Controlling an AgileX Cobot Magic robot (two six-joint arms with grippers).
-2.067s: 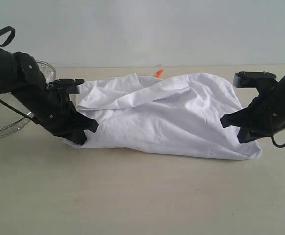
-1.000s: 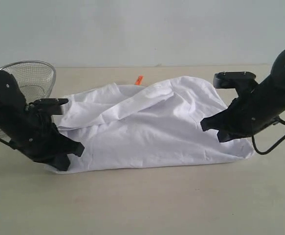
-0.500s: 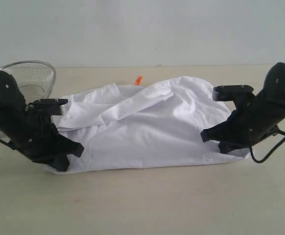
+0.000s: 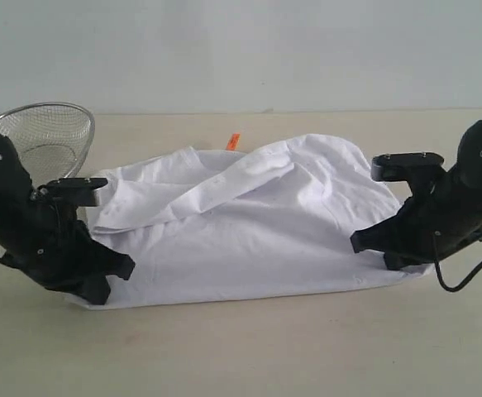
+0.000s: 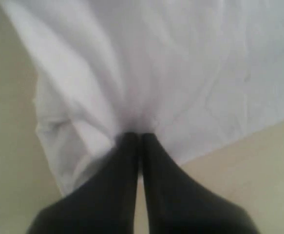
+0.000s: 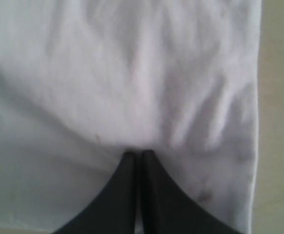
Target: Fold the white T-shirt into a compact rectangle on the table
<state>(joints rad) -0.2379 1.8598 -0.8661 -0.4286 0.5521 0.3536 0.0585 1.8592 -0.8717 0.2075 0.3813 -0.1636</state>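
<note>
The white T-shirt (image 4: 249, 227) lies folded over lengthwise on the table (image 4: 249, 347), rumpled, with its small orange neck tag (image 4: 232, 141) showing at the far edge. Its red lettering is hidden. My left gripper (image 4: 112, 277) is shut on the shirt's near left corner, its black fingers pinched together on the cloth (image 5: 132, 97) in the left wrist view, gripper (image 5: 139, 136). My right gripper (image 4: 373, 248) is shut on the shirt's near right corner; in the right wrist view the gripper (image 6: 138, 153) pinches a bunched fold of cloth (image 6: 132, 87).
A wire mesh basket (image 4: 46, 136) stands at the far left behind the left arm. A pale wall runs along the table's far edge. A black cable (image 4: 464, 277) loops off the right arm near the table.
Both grippers have dragged the shirt toward the near edge and slightly left over the last two seconds, and both arms now sit lower. The cloth has flattened out a little.
</note>
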